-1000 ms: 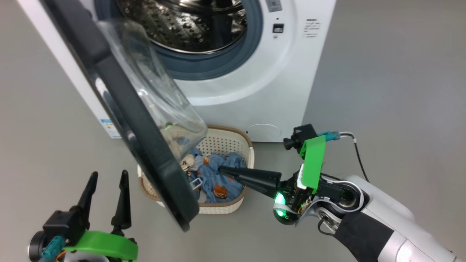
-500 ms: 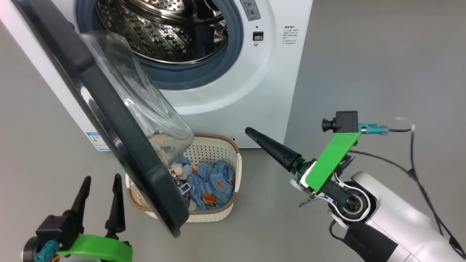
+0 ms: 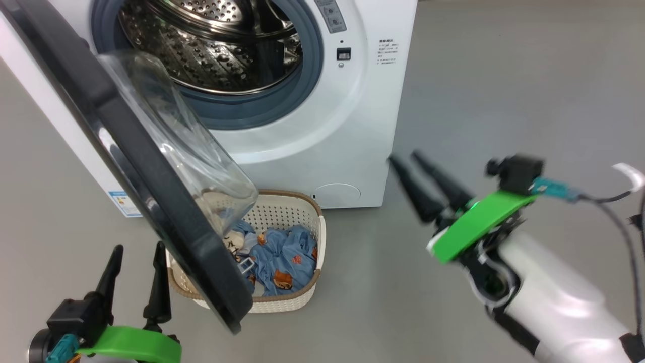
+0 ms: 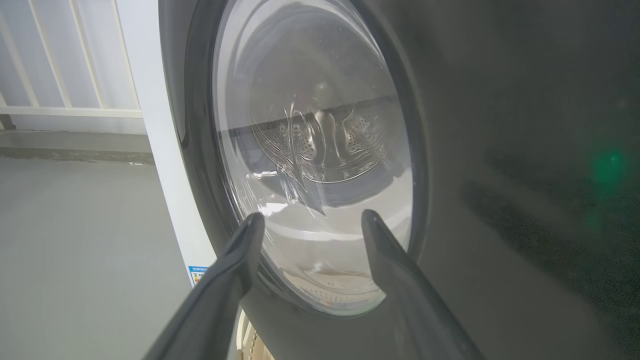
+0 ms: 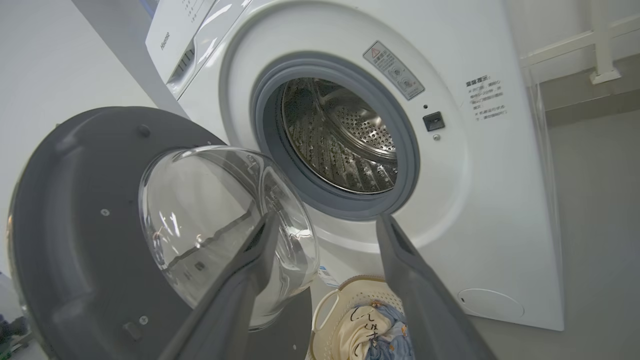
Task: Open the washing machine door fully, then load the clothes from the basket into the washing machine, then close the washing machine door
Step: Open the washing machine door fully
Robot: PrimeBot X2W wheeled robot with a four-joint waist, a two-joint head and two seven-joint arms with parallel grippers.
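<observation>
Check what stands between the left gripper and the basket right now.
The open washing machine door stands between the left gripper and the basket in the head view. The left wrist view faces the door's outer side.

Door open, laundry sitting in the basket

The door (image 3: 126,151) hangs open across the left, with its glass bowl (image 3: 176,151) bulging toward the washer (image 3: 332,141). Its lower edge hides part of the basket (image 3: 274,214) on the floor (image 3: 504,75) in front of the washer. Blue bear-print clothes (image 3: 279,254) are piled inside, with a bit of cream by the door edge. My left gripper (image 3: 139,247) is at lower left, fingers spread, just beside the door's bottom. My right gripper (image 3: 404,156) is blurry, spread wide, well right of the basket.
</observation>
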